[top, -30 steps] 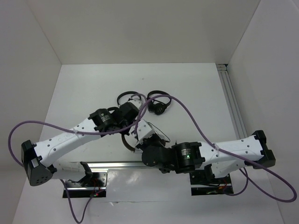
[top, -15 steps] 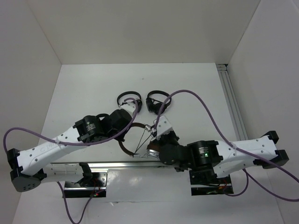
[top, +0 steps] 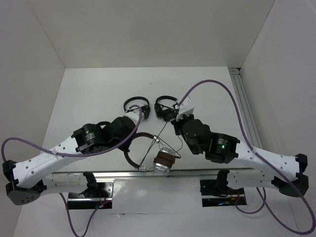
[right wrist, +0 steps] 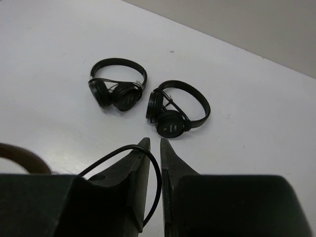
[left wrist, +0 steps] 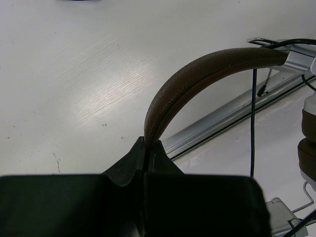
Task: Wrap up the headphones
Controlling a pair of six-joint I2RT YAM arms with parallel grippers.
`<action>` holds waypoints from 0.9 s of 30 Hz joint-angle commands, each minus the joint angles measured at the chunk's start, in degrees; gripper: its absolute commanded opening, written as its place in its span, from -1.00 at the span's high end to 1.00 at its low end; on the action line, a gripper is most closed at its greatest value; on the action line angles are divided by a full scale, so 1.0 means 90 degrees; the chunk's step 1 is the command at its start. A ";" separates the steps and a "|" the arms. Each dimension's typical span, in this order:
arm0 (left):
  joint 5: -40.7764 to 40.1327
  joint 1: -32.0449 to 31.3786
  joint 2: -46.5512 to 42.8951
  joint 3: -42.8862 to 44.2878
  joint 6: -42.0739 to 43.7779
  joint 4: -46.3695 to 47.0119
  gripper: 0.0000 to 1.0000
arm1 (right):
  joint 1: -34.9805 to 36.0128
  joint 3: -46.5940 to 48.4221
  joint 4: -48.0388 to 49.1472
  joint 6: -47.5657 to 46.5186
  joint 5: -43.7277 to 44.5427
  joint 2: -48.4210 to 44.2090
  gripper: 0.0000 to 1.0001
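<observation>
Left hand (left wrist: 146, 143) clamps headphones (left wrist: 207, 66) — two black pairs (right wrist: 118, 89) nearby.

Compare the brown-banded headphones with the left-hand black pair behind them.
The brown-banded headphones are larger, with silver cups; the black pair is all black. The brown-banded headphones are clamped at the band by the left pincer; the black pair lies free on the table. Both have headbands.

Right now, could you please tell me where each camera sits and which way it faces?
Top external: above, behind the bases, looking down on the table; left arm and right arm show.
Left wrist: on the left arm, along its fingers, shut on the brown headband.
Right wrist: on the right arm, past its fingers toward two black headphones.
Shared: top and right wrist show those headphones.
</observation>
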 commanded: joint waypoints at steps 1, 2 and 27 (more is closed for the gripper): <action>0.0370 -0.0102 -0.0279 0.0288 0.0243 -0.0125 1.00 | -0.0798 -0.0212 0.0945 -0.0154 -0.0896 0.0000 0.58; 0.0457 -0.0102 -0.0280 0.0289 0.0243 -0.0125 1.00 | -0.0985 -0.0212 0.1025 -0.0154 -0.1120 0.0000 0.58; 0.0546 -0.0102 -0.0094 0.2162 0.0371 -0.0262 1.00 | -0.3350 -0.2175 0.4781 0.1193 -0.6189 0.1348 0.62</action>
